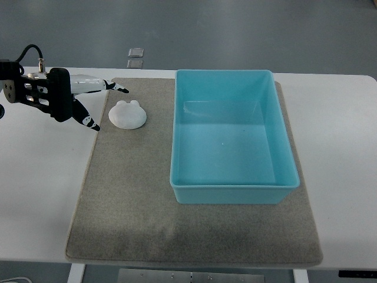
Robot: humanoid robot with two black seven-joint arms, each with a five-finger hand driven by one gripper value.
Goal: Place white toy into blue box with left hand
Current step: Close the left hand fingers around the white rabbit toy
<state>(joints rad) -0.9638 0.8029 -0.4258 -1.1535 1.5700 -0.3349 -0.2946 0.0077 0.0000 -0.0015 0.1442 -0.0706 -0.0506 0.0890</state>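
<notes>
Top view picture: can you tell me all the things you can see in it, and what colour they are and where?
white toy: one, white, lying on the mat left of the box, near the mat's far edge
blue box: one, light blue, nothing in it, on the mat's right half
mat: one, grey-beige, spread over the table
table: one, white, under everything
floor plates: two, silver, on the grey floor beyond the table
left hand: one, black and white, fingers spread, just left of the toy, not touching it
</notes>
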